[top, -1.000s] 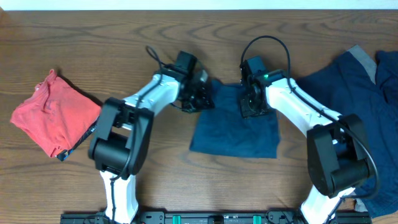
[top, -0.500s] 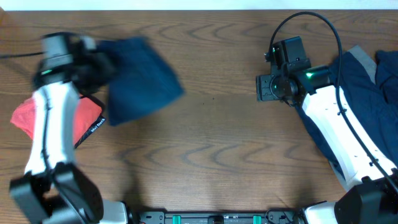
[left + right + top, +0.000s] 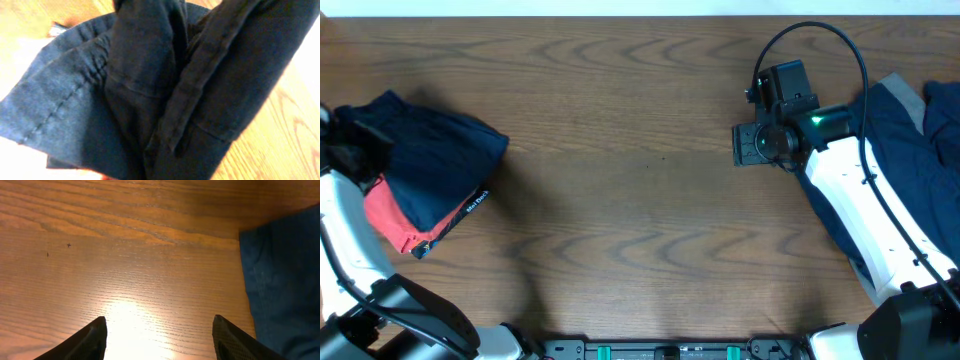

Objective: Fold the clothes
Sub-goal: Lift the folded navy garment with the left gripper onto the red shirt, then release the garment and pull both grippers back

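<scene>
At the far left edge of the tabletop (image 3: 640, 150), the folded navy shorts (image 3: 440, 160) hang above the red garment (image 3: 398, 228), covering most of it. The left gripper (image 3: 358, 152) holds the shorts' left end. Its wrist view is filled with dark cloth and shows no fingers.

What matters for your next move is on the other side. The right gripper (image 3: 748, 143) hangs over bare wood with its fingers spread wide and nothing between them. The pile (image 3: 910, 130) of unfolded navy clothes lies to its right, near the wrist, and its edge shows at the right of the right wrist view. The pile runs down the tabletop's right side, partly under the right arm. That arm is clearly the nearer one, while the left is well apart from it. Expect to reach rightward for the pile's near edge.
</scene>
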Controlling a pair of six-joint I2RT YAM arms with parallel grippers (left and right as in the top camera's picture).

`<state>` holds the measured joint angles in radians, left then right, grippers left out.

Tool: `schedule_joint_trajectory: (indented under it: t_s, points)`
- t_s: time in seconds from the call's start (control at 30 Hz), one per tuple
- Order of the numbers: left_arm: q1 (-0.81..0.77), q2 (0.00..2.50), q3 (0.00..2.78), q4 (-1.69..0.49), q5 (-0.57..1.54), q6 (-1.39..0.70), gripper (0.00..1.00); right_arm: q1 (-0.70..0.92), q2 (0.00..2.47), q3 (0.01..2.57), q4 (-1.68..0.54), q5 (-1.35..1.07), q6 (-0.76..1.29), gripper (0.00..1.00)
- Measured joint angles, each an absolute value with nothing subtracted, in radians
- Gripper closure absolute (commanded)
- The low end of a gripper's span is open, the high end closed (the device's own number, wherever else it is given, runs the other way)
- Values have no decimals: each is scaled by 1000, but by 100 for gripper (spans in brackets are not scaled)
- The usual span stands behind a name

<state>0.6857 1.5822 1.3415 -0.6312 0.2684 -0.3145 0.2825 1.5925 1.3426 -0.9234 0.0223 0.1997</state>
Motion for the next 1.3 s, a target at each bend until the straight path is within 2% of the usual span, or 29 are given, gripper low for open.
schedule_joint_trajectory:
  t_s: [0.03,0.07,0.53,0.67,0.73,0.83,0.93,1.1,1.3]
  points:
    - [693,1582,1341,-632,266,-314,14,282,1592,1343,-923,22,200,33]
    - [701,1582,1341,-632,263,-318,2,282,1592,1343,-923,22,200,32]
    - [716,1582,1341,-693,270,-385,2,282,1592,1343,-923,23,193,26]
    - [662,1582,1341,-699,292,-393,2,282,1594,1343,-908,22,192,25]
    - [603,1582,1341,-700,300,-390,2,282,1599,1343,-900,20,194,22]
    - [469,1582,1341,-701,310,-368,2,282,1608,1343,-890,13,225,9]
    - [314,1582,1341,-712,315,-338,2,271,1615,1341,-849,-25,278,3]
    - [38,1597,1341,-795,311,-293,2,203,1616,1341,-827,-101,337,1]
    - [-214,1650,1338,-997,244,-230,2,69,1616,1341,-982,-128,355,1]
